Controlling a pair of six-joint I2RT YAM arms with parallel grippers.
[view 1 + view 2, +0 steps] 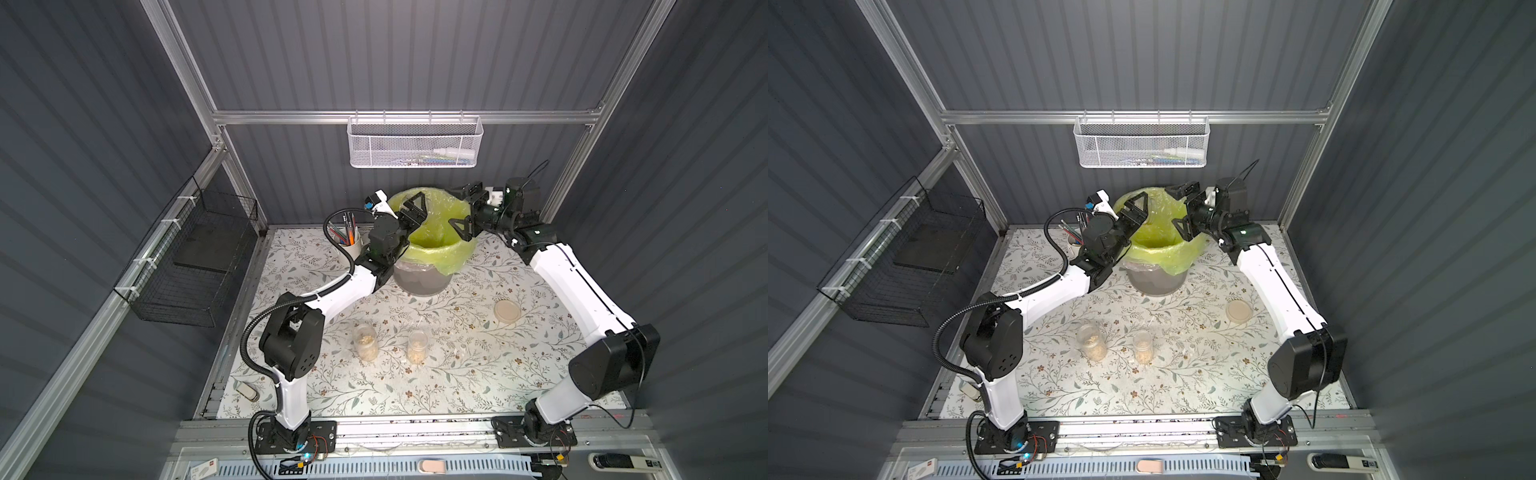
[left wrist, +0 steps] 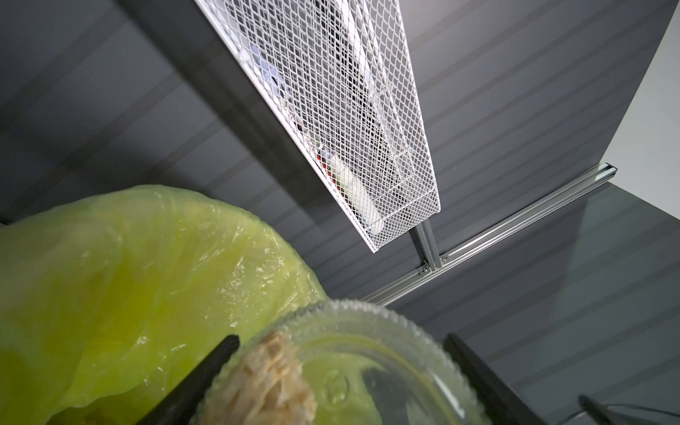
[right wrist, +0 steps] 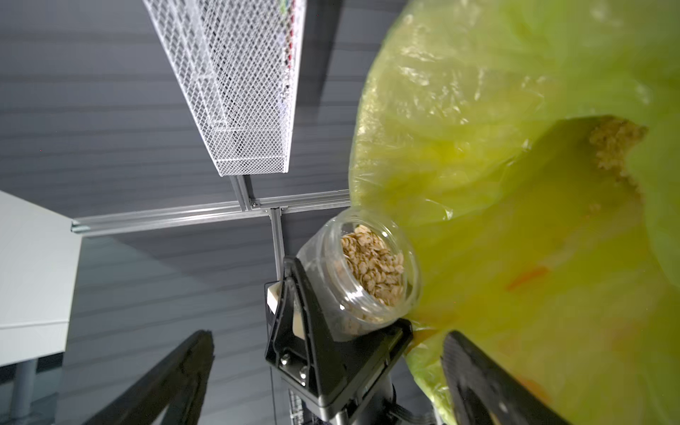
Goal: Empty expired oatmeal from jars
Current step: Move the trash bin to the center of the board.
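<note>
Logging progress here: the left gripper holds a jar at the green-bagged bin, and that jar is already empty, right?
No: the jar in the left gripper at the green-bagged bin is not empty; it holds oatmeal, as the right wrist view shows.

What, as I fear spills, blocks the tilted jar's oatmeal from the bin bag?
Nothing visible: the jar in the left tool has its mouth at the bag rim; the open right tool is aside.

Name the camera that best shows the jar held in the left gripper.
Right wrist view: the held jar faces it, open mouth and oatmeal plain. The left wrist view shows only its clear base, cropped, up close. In both top views the left gripper mostly hides it.
</note>
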